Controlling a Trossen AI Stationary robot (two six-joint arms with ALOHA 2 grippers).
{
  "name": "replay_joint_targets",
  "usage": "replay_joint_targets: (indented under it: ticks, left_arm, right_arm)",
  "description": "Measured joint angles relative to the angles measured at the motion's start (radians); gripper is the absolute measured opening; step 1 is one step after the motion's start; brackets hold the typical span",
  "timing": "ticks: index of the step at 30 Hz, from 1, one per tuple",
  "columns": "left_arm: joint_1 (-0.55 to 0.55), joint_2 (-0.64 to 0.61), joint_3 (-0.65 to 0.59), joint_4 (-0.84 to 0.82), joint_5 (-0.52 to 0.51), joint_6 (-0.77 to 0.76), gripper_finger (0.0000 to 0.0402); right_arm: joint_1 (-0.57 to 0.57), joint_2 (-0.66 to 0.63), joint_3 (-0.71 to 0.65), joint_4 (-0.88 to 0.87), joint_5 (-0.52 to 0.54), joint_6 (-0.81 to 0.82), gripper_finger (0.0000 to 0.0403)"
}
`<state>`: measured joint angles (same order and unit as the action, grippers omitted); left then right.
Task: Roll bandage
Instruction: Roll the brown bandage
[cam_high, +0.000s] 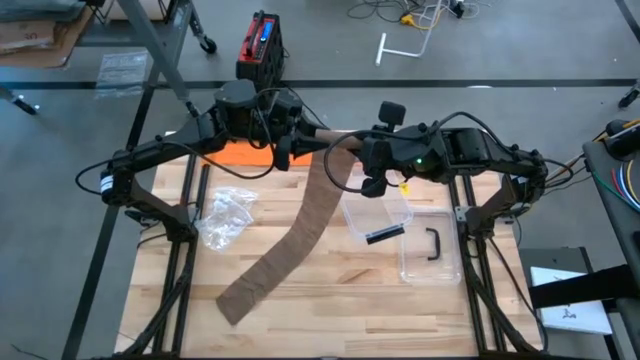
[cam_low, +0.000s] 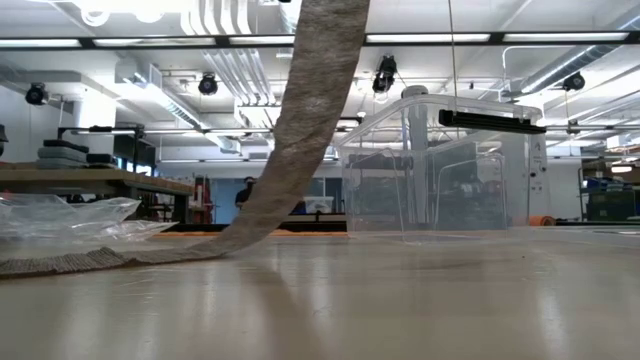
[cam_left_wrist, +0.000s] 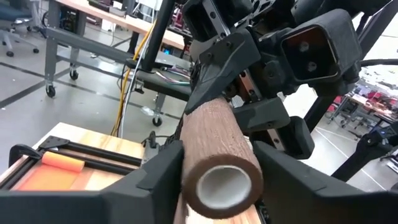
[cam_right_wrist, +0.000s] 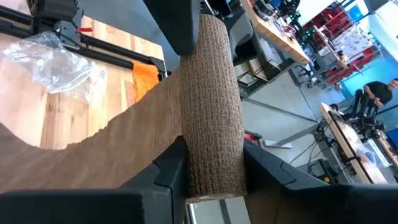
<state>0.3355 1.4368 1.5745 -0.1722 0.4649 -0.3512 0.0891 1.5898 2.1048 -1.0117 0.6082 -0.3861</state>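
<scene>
Bandage roll (cam_left_wrist: 219, 163): brown, wound on a white core, held up above the far middle of the table between both grippers; core's open end faces the left wrist camera.
Left gripper (cam_left_wrist: 214, 168): closed on one end of the roll, a dark finger (cam_left_wrist: 155, 171) pressed against each side of it; seen from above at the far centre (cam_high: 290, 143).
Right gripper (cam_right_wrist: 211, 163) (cam_high: 362, 152): clamped on the other end of the roll, fingers (cam_right_wrist: 171, 163) snug against the textured wrap; seen from above just right of the left gripper.
Loose bandage strip (cam_high: 290, 240): hangs from the roll, reaches the wood and runs diagonally toward the near left, ending flat on the table; seen at table height as a wide band rising out of the top of the picture (cam_low: 300, 130).
Table (cam_high: 330, 300): pale wooden top in a black frame.
Clear plastic bag (cam_high: 225, 215): crumpled, lying left of the strip, apart from it.
Clear plastic box (cam_high: 430, 255): right of the strip, black handle on top; upright and see-through at table height (cam_low: 440, 170).
Orange pad (cam_high: 240, 152): flat at the far edge, partly under the left arm.
Red and black case (cam_high: 260, 45): on the floor beyond the table.
Person (cam_right_wrist: 376, 93): in dark clothes, far off in the room behind.
</scene>
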Motion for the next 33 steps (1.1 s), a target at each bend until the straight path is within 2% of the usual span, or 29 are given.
replay_joint_targets:
  ticks: [5, 8, 13, 19, 23, 28, 33]
  left_arm:
    - [0.000, 0.000, 0.000, 0.000, 0.000, 0.029, 0.0110]
    - [0.000, 0.000, 0.000, 0.002, 0.000, 0.063, 0.0091]
    - [-0.001, 0.000, 0.000, -0.003, -0.001, 0.213, 0.0093]
    - [-0.003, 0.000, 0.000, -0.011, 0.010, 0.430, 0.0093]
    - [-0.013, 0.000, 0.000, -0.019, 0.024, 0.578, 0.0095]
    - [-0.049, -0.001, 0.000, -0.017, 0.027, 0.711, 0.0093]
    - [-0.063, -0.007, 0.000, -0.012, 0.029, 0.762, 0.0097]
  right_arm:
    - [0.000, 0.000, 0.000, -0.001, -0.010, 0.013, 0.0117]
    - [0.000, 0.000, 0.000, -0.001, -0.011, 0.048, 0.0116]
    - [0.000, 0.000, 0.000, -0.004, -0.016, 0.147, 0.0158]
    - [0.000, -0.004, 0.046, -0.007, -0.165, 0.236, 0.0250]
    - [0.001, -0.004, 0.075, -0.038, -0.176, 0.270, 0.0294]
    - [0.000, -0.004, 0.071, -0.097, -0.172, 0.308, 0.0310]
    - [0.000, -0.002, 0.070, -0.095, -0.172, 0.304, 0.0300]
